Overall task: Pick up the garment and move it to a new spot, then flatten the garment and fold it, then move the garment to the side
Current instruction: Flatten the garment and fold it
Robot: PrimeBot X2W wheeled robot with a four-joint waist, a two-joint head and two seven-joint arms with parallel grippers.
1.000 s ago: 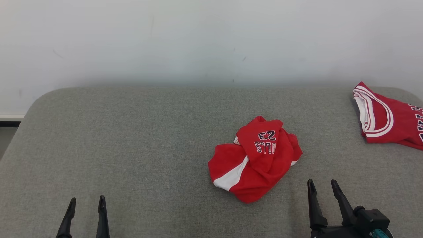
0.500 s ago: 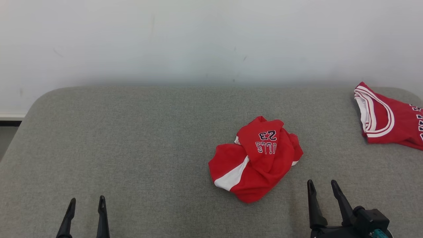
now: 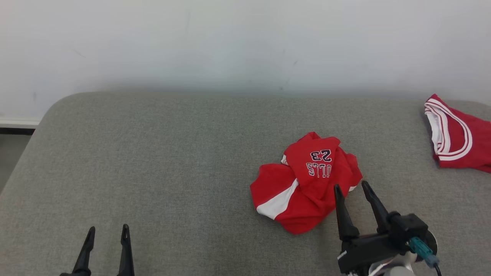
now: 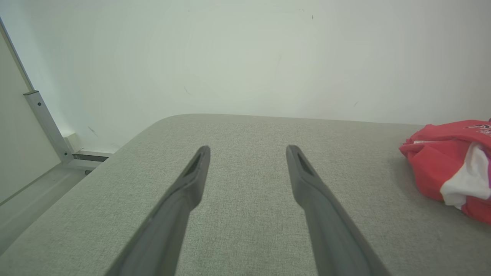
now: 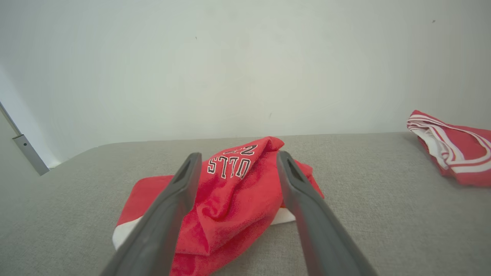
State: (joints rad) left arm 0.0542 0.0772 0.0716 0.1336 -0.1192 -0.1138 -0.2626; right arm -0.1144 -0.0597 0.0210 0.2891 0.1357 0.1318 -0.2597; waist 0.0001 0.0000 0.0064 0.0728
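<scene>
Having pushed my right claw (image 3: 350, 185) forward, spread wide and empty, I now have the crumpled red-and-white jersey (image 3: 303, 191) lying just ahead of it on the grey fabric desk (image 3: 172, 172), so pickup looks imminent.

A crumpled red fabric jersey (image 3: 307, 188) lies in a loose heap on the grey woven cushion top (image 3: 153, 172), right of centre in the head view. It is bunched and folded over itself, not flat. A broad white stripe shows at its near-left side, and dark white-edged lettering, "ULLS" and 23, faces up, upside down in the head view.
</scene>
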